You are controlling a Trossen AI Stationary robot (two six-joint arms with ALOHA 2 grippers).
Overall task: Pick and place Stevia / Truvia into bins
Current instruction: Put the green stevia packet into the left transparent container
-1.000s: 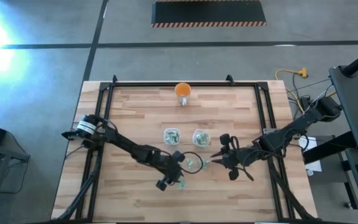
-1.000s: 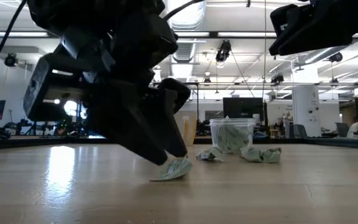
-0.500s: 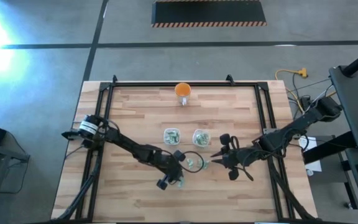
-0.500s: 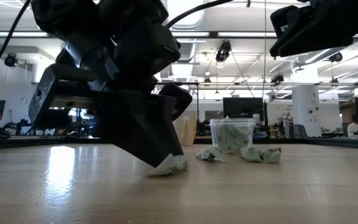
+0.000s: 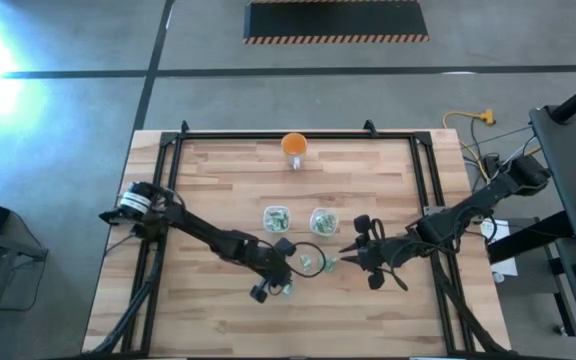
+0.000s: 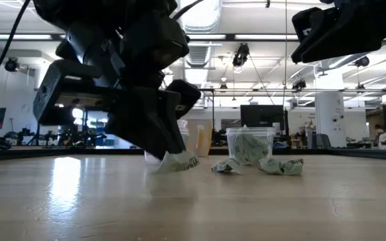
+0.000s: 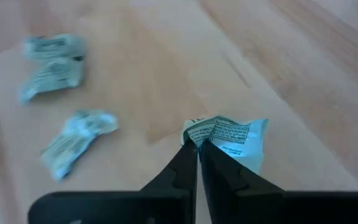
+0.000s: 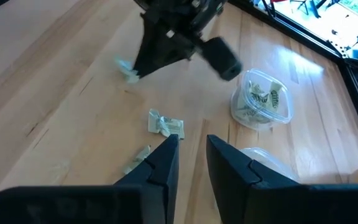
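Observation:
My left gripper (image 5: 284, 287) is near the table's middle front, shut on one pale green-and-white Stevia sachet (image 7: 230, 137), which also shows in the low view (image 6: 178, 162). Two more sachets (image 7: 50, 65) (image 7: 75, 139) lie flat on the wood beside it. The two clear bins (image 5: 276, 218) (image 5: 323, 221) stand farther back, both holding sachets. My right gripper (image 5: 345, 256) hovers open over the table to the right of the loose sachets (image 8: 165, 124), with nothing between its fingers. My left gripper pinches a crumpled edge of the sachet (image 7: 202, 132) between its two fingertips. The fingers slant down at it from above. The sachet sticks out beyond the fingertips and hangs just clear of the table (image 6: 179, 201).
An orange cup (image 5: 294, 146) stands at the table's far edge, in the middle. A black frame rail (image 5: 268, 135) runs around the tabletop. Bare wood lies to the left and along the near side.
My left gripper has shut on the sachet that lay under it and has risen a little. The sachet has crumpled at the pinched edge and come up off the wood. My right gripper has kept still.

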